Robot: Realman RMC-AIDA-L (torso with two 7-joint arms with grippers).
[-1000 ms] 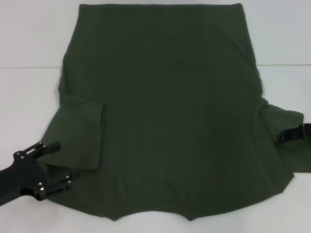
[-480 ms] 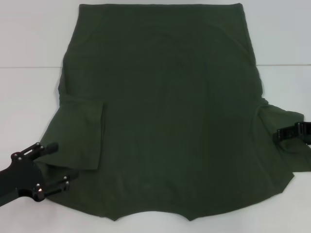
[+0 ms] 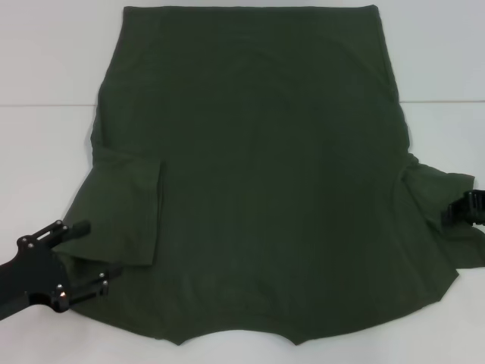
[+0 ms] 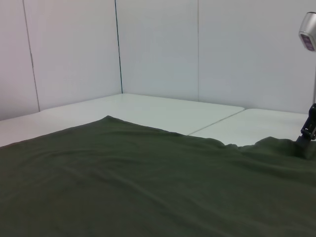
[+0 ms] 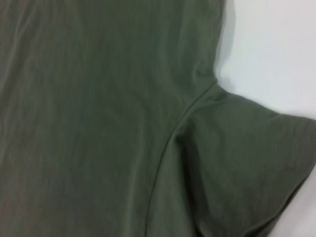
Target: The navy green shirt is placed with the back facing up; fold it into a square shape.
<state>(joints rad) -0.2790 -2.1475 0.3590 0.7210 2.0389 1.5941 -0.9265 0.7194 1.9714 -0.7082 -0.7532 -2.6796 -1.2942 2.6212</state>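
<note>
The navy green shirt (image 3: 258,167) lies flat, plain back up, covering most of the white table (image 3: 45,61), collar end nearest me. Its left sleeve (image 3: 125,212) is folded inward onto the body. The right sleeve (image 3: 432,243) spreads outward, and the right wrist view looks down on its armpit seam (image 5: 187,113). My left gripper (image 3: 92,255) is open at the lower left, its fingers straddling the shirt's edge beside the folded sleeve. Only part of my right gripper (image 3: 464,207) shows at the right border, over the right sleeve. The left wrist view shows it far off (image 4: 307,133) beyond the cloth (image 4: 148,187).
Bare white table surrounds the shirt on the left (image 3: 38,167) and the right (image 3: 447,129). A seam between two tabletops (image 3: 45,105) runs across behind the shirt. White walls (image 4: 158,49) stand beyond the table.
The right gripper barely shifted over the right sleeve and has begun to close. The left gripper barely shifted. The shirt lies as before.
</note>
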